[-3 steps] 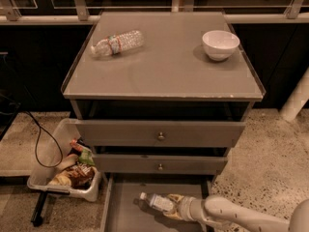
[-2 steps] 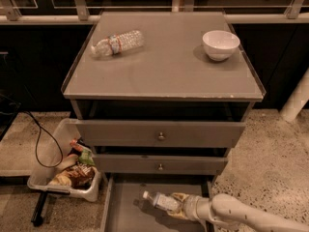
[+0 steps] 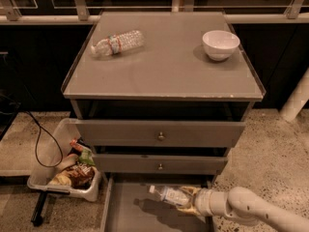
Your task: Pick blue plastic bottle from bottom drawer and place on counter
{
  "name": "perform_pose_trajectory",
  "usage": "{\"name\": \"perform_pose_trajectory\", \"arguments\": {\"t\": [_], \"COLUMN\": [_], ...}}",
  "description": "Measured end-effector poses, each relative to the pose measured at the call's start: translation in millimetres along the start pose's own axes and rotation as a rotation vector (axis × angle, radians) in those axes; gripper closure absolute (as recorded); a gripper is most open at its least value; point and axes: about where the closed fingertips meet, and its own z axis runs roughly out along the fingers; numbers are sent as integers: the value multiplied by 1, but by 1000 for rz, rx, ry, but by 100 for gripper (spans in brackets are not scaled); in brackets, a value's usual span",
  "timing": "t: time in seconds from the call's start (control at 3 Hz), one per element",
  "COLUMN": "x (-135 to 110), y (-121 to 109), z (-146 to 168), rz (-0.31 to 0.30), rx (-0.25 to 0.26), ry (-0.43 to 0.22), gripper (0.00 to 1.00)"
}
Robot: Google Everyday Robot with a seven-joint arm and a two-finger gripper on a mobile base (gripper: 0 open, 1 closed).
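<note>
Over the drawer (image 3: 126, 211), the gripper (image 3: 187, 200) jaws clamp the bottle (image 3: 166, 194), cap pointing left; the desk (image 3: 169, 76) lies above, farther back.

Looks down steeply from above and in front of the cabinet (image 3: 203, 134), facing its drawer fronts. Sits at middling range: takes in the whole counter (image 3: 169, 71) up top, floor (image 3: 273, 153) at both sides, and only part of the bottom drawer (image 3: 130, 214) at the lower edge. Catches the gripper (image 3: 186, 200) low, right of centre, over that drawer, clasped round the blue bottle (image 3: 168, 194), arm (image 3: 251, 208) entering from the lower right corner.
</note>
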Motion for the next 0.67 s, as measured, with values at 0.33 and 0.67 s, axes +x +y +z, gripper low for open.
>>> {"name": "perform_pose_trajectory", "arguments": {"t": [0.33, 0.67], "x": [-23, -23], "y": [-15, -15], "z": [-44, -44], "rz": [-40, -40], "rx": [1, 1], "ry": [-7, -7], "gripper": [100, 100]}}
